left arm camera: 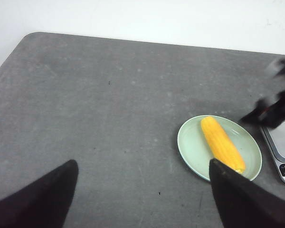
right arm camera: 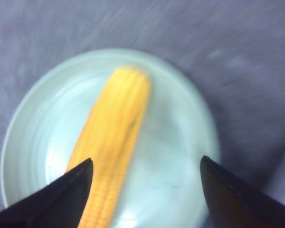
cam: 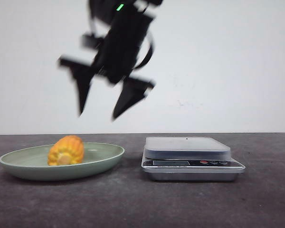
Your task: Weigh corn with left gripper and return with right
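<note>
The corn [cam: 66, 150], an orange-yellow cob, lies in the green plate [cam: 102, 156] at the left of the table. My right gripper [cam: 98, 116] hangs open and blurred well above the plate, holding nothing. In the right wrist view the corn [right arm camera: 116, 123] lies on the plate [right arm camera: 180, 137] straight below the open gripper [right arm camera: 146, 160]. My left gripper [left arm camera: 141, 166] is open and empty, high over bare table, away from the plate [left arm camera: 190, 142] and the corn [left arm camera: 222, 144]. It is out of the front view.
A silver kitchen scale [cam: 187, 147] with nothing on its platform stands right of the plate; its edge also shows in the left wrist view [left arm camera: 282, 142]. The dark right arm [left arm camera: 275, 107] shows beside it. A white wall stands behind the dark grey table [cam: 133, 204].
</note>
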